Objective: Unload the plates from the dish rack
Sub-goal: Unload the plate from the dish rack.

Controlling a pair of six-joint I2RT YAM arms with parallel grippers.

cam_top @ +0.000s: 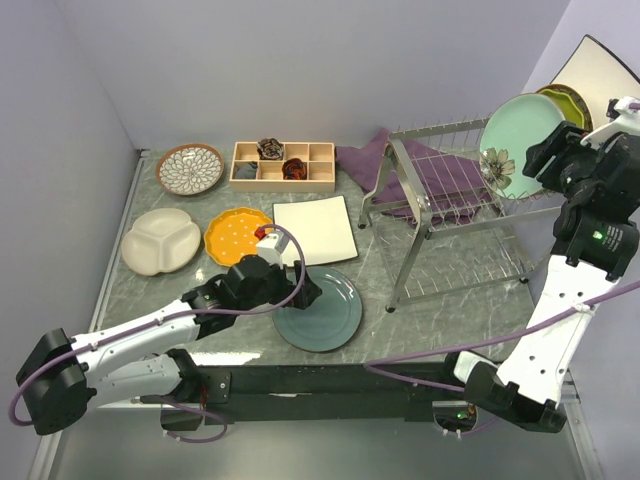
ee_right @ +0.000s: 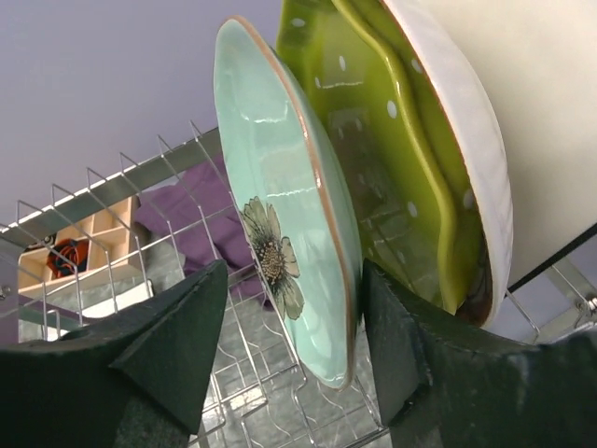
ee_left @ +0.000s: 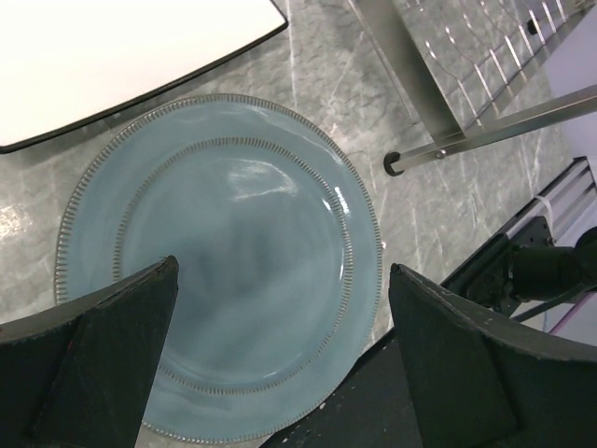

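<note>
Dark pads of my right gripper (ee_right: 294, 269) are filling the bottom of the wrist view, standing partly spread with the lower rim of the pale green floral plate (ee_right: 280, 187) sitting between them. The left pad is leaving a sliver of open wire before the plate's face; the right pad is lying close behind the rim, and I cannot tell whether it is touching. Just past that pad the yellow-green plate (ee_right: 392, 140) is leaning nearly against the floral one, with the white square plate (ee_right: 522, 112) behind it, so that side is tight. All three are standing on edge in the dish rack (ee_right: 121, 187), whose tines to the left of the hand are standing free, the purple cloth (ee_right: 187, 224) showing through. My left gripper (ee_left: 284, 271) is hanging spread wide over the teal plate (ee_left: 233, 233), which is lying flat on the table (ee_left: 317, 65) directly beneath the fingers. Ahead and left, the second white square plate (ee_left: 121, 56) is edging just beside the teal rim; ahead and right, the rack's foot is standing near, marble showing between.
</note>
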